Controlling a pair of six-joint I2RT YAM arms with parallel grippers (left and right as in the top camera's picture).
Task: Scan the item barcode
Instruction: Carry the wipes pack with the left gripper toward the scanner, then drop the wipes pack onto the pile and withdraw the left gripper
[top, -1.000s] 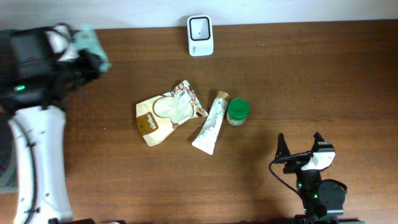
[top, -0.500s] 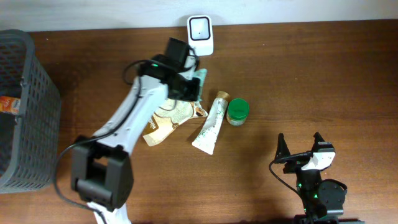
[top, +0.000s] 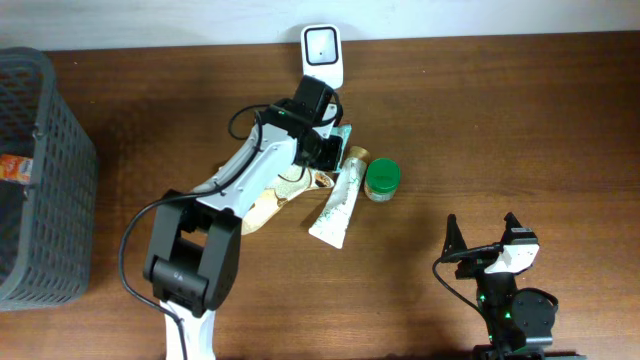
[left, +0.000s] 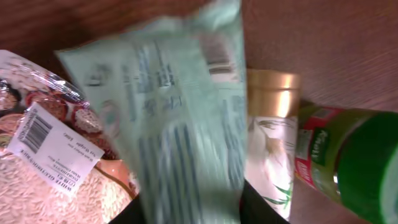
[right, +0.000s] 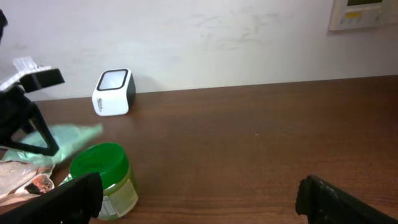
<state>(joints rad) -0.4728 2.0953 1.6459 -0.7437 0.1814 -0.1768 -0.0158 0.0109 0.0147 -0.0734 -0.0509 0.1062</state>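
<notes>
Left gripper (top: 333, 150) at mid-table with pale green packet (left: 180, 118), short of the scanner (top: 322, 57).
Near edge: right gripper (top: 481, 224), jaws wide apart and empty, well apart from the items. Mid-table (top: 500, 120): white tube (top: 336, 203) just beside green-lid jar (top: 382, 178); rice pouch (left: 50, 155) left of the tube, partly under the left arm. Packet sits at the left gripper's tip, over the pouch and tube cap, blurred in the wrist view; can't tell if the jaws clamp it or not. Far edge: white scanner, near the packet. Grey basket (top: 40, 200) at far left.
</notes>
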